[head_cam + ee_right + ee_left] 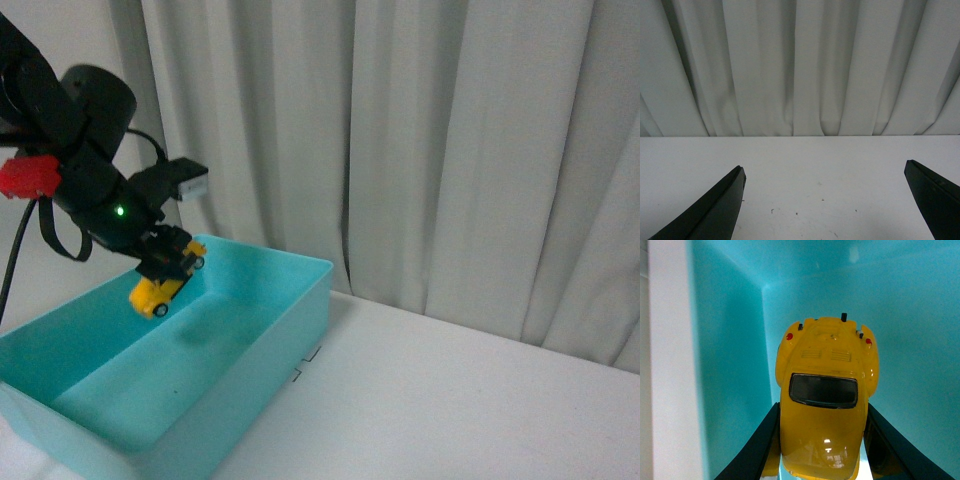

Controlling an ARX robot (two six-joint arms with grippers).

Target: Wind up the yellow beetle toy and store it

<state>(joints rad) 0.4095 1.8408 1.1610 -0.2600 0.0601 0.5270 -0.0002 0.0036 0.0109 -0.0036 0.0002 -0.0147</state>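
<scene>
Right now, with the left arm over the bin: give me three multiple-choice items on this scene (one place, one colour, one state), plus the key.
1. Where is the yellow beetle toy?
A. Set down outside the bin.
B. In the left gripper, in the air over the bin.
C. Lying on the bin floor.

2. What colour is the bin?
A. Teal.
B. Red.
C. Black.

3. How is the right gripper?
A. Shut on the toy.
B. Shut on nothing.
C. Open and empty.

Key:
1 B, the front view shows the toy clamped, with its shadow lying apart from it on the bin floor.
2 A, the walls are teal in the front and left wrist views.
3 C, its jaws stand wide apart over the bare table.
</scene>
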